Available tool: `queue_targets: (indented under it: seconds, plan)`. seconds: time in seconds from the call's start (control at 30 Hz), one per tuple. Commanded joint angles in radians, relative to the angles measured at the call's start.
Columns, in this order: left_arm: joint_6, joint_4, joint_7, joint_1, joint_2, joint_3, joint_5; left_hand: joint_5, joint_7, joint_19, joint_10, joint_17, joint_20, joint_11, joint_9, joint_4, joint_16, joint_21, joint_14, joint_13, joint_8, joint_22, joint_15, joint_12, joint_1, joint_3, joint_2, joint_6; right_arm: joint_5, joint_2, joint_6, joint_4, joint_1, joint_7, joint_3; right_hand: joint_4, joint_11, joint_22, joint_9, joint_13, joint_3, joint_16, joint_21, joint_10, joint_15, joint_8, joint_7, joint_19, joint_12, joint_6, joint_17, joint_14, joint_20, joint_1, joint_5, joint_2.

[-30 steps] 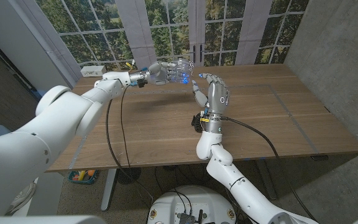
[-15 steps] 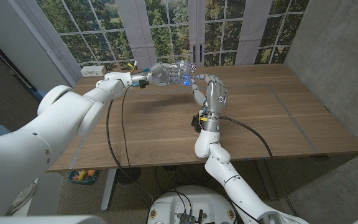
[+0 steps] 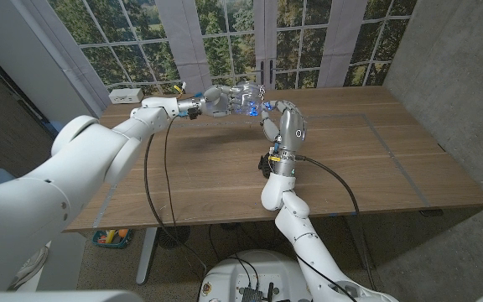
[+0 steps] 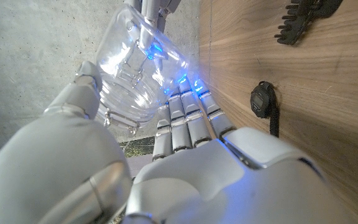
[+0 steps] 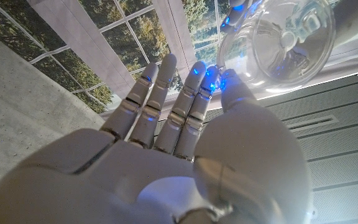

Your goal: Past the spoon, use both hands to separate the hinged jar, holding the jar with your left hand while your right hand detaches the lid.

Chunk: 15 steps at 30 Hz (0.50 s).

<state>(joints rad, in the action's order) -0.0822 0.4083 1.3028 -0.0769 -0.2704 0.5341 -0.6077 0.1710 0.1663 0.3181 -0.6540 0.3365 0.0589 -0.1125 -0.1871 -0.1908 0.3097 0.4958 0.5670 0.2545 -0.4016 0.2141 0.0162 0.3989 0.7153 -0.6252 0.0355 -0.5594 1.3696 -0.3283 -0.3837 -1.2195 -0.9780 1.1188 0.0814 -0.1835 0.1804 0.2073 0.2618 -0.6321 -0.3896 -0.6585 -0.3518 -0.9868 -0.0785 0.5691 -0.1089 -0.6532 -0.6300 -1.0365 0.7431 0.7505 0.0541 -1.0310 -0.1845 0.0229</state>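
Note:
A clear glass hinged jar (image 3: 246, 97) hangs in the air over the table's far edge, gripped by my left hand (image 3: 219, 98). In the left wrist view my left hand (image 4: 185, 149) wraps its fingers and thumb around the jar (image 4: 129, 68). My right hand (image 3: 282, 117) stands upright just right of the jar, fingers bent in toward the thumb and reaching toward it. In the right wrist view the right hand (image 5: 166, 130) holds nothing. Its thumb tip is at the rim of the jar (image 5: 281, 40); whether it touches I cannot tell. The lid's state is unclear.
A white power strip (image 3: 124, 95) lies at the table's back left corner. A black toothed object (image 4: 303, 18) and a small black round piece (image 4: 263, 99) lie on the wood. Windows and doors with black handles (image 3: 264, 71) stand behind the table (image 3: 376, 168).
My right hand has stayed about where it was, but its fingers have closed further. The left hand still holds the jar in about the same place.

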Motion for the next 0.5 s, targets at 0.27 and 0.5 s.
queue_targets:
  seconds: [0.27,0.5]
  plan:
    - [0.067,0.240,-0.066,-0.089,-0.082,0.018,0.000,0.043,-0.085,-0.002,-0.290,-0.001,-0.002,0.145,-0.415,0.032,0.005,0.011,0.097,0.343,-0.465,-0.001,-0.202,0.226,0.148,-0.052,-0.227,-0.166,0.084,-0.123,-0.248,0.041,0.021,-0.002,-0.204,-0.001,-0.022,0.007,-0.004,-0.017,-0.019,-0.006,-0.021,-0.034,-0.146,0.017,0.045,-0.005,-0.022,-0.028,0.024,0.034,0.015,-0.056,-0.017,0.001]
    - [0.117,0.421,-0.179,-0.150,-0.159,0.030,-0.002,0.048,-0.076,0.012,-0.316,-0.010,-0.006,0.134,-0.404,0.016,0.008,0.022,0.129,0.336,-0.469,-0.001,-0.207,0.232,0.160,-0.057,-0.218,-0.191,0.060,-0.125,-0.255,0.012,0.016,-0.002,-0.218,0.000,-0.028,0.008,-0.008,-0.021,-0.022,-0.003,-0.027,-0.037,-0.143,0.017,0.048,-0.005,-0.025,-0.031,0.031,0.040,0.017,-0.065,-0.023,-0.005]
